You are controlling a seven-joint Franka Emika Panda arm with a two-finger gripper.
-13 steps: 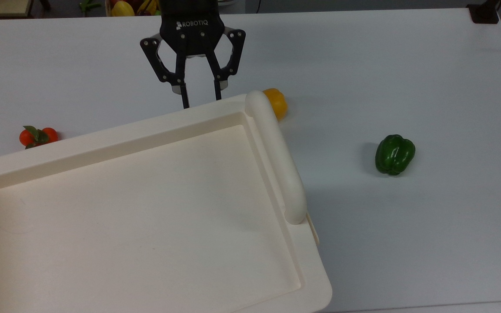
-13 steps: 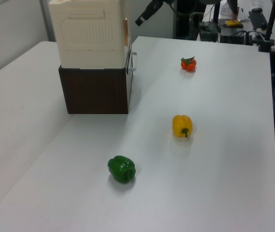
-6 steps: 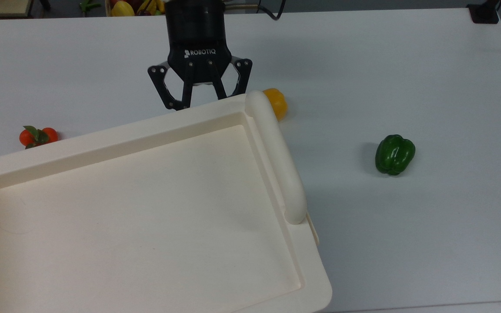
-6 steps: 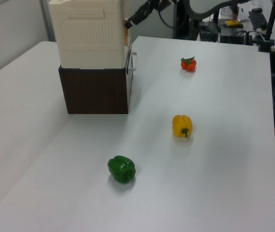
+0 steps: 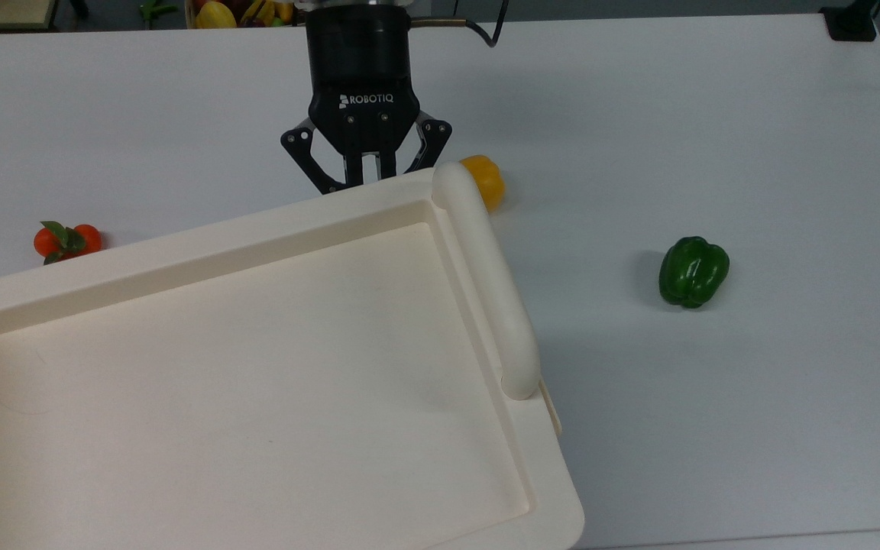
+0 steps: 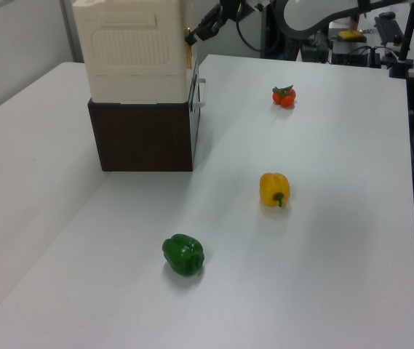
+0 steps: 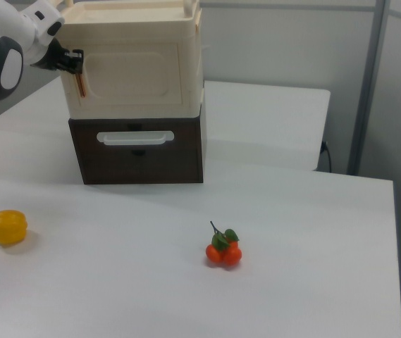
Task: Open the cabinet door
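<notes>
In the top view our pincer [image 5: 364,169] sits at the cabinet's [image 5: 257,367] twelve o'clock edge, its fingers drawn nearly together, their tips hidden below the cream rim, so we cannot tell whether they pinch anything. The rounded bar [image 5: 486,283] runs along the three o'clock side. A yellow pepper [image 5: 486,180] lies just beyond the bar's far end, a green pepper [image 5: 693,271] well apart at three o'clock, and tomatoes [image 5: 66,240] at nine o'clock on the bench [image 5: 715,114].

In the left view the pincer [image 6: 201,29] meets the cabinet's [image 6: 134,51] upper corner at two o'clock, just by a thin tan strip, which we take for the handle of the cabinet door [image 6: 190,40]. The dark drawer base [image 6: 145,138] sits beneath.

In the right view the door [image 7: 133,70] faces us, a cream panel with a recessed middle, looking shut. The pincer [image 7: 73,62] is at its nine o'clock edge, against an orange-tan strip.

To do this step well, we judge we should make sure the fingers truly bite the door's handle, then swing outward along an arc about the far hinge rather than pulling straight, keeping the motion slow so the light cabinet does not slide or tip on its base.
</notes>
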